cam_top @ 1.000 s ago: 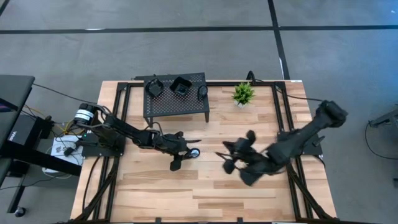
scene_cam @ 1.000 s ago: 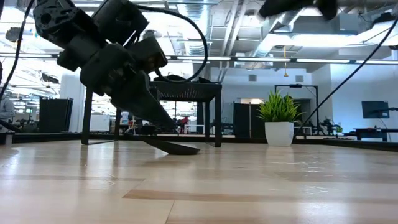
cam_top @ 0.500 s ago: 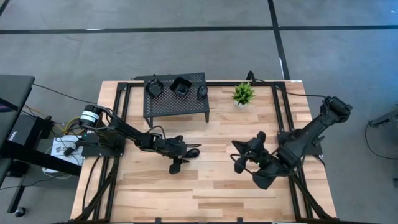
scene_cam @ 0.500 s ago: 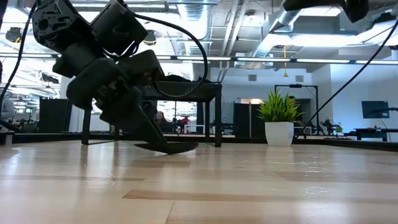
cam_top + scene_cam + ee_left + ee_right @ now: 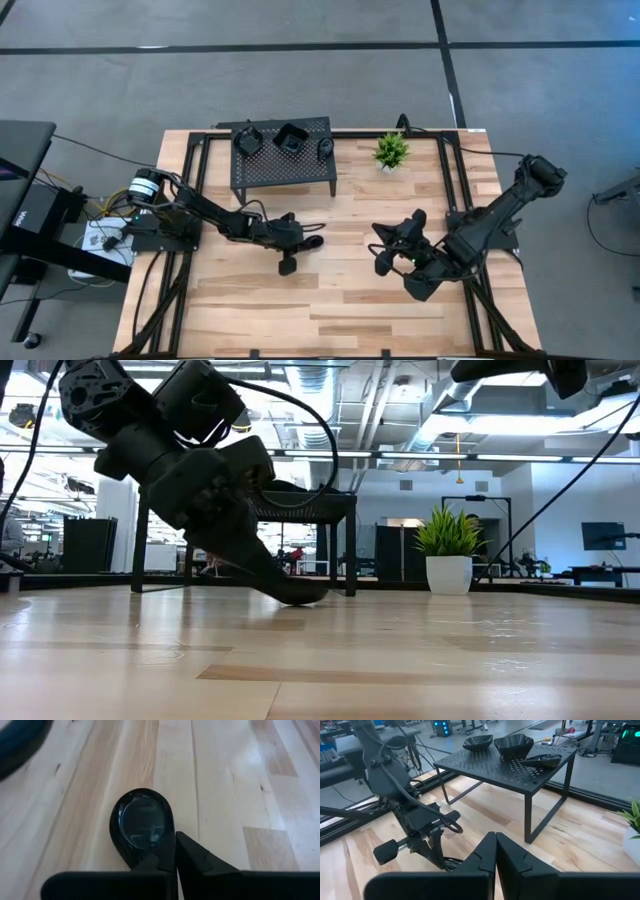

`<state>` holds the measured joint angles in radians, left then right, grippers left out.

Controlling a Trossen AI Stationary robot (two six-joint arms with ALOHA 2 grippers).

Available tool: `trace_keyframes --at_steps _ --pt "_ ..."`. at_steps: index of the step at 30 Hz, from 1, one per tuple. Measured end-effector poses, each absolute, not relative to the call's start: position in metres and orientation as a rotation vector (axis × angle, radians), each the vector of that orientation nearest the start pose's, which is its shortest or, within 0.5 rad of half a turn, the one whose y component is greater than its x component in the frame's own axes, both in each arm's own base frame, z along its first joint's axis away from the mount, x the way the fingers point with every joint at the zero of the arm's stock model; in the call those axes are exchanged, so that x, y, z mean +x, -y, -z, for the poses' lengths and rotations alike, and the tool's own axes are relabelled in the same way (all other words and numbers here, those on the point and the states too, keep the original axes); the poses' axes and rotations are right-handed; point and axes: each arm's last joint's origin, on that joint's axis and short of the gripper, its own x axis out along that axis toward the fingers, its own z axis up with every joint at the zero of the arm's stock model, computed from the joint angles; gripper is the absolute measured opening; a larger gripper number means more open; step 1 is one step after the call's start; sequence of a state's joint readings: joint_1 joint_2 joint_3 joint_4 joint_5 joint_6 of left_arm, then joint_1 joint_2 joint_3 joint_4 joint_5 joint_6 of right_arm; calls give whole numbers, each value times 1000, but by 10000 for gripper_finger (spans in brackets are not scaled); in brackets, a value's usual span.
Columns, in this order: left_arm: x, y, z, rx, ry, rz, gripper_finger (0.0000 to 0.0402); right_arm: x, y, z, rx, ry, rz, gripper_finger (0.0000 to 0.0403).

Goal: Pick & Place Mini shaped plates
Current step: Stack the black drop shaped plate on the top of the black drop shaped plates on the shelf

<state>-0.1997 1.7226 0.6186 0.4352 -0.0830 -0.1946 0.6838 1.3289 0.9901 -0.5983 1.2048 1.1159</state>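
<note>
A teardrop-shaped glossy black mini plate [image 5: 142, 822] is at the table's middle; it also shows in the high view [image 5: 313, 241] and the low view [image 5: 300, 593]. My left gripper [image 5: 175, 837] is shut on it, and shows in the high view [image 5: 298, 247]. My right gripper [image 5: 495, 837] is shut and empty, to the right of the plate [image 5: 385, 250]. Three more black mini plates [image 5: 291, 138] rest on top of the black perforated stand [image 5: 283, 170] at the far side. My left gripper pinches the plate's rim [image 5: 169, 845] between its two fingers, on one long side near the narrow end. The fingers slant down from the table's left. The plate is tilted, its held side raised and its far end [image 5: 315, 598] at or just above the table.
A small green potted plant [image 5: 391, 150] stands right of the stand. Bare wood lies along the near half of the table [image 5: 330, 310]. Black frame rails [image 5: 190, 170] run along the table's left and right sides.
My left gripper has tipped and come down a little, and the plate, which lay nearly flat on the table, is now tilted with its held side up. My right gripper has drawn back toward the table's right edge.
</note>
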Motion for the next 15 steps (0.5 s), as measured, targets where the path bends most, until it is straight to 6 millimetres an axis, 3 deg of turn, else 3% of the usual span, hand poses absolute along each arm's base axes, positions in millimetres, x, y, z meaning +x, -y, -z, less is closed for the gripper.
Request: trace_keyframes --at_steps 7,15 --pt "297 58 -115 -145 -669 28 7 214 -140 -272 276 -222 683 1" --pt "322 61 -144 -207 -544 -44 4 215 -140 -272 283 -218 682 1"
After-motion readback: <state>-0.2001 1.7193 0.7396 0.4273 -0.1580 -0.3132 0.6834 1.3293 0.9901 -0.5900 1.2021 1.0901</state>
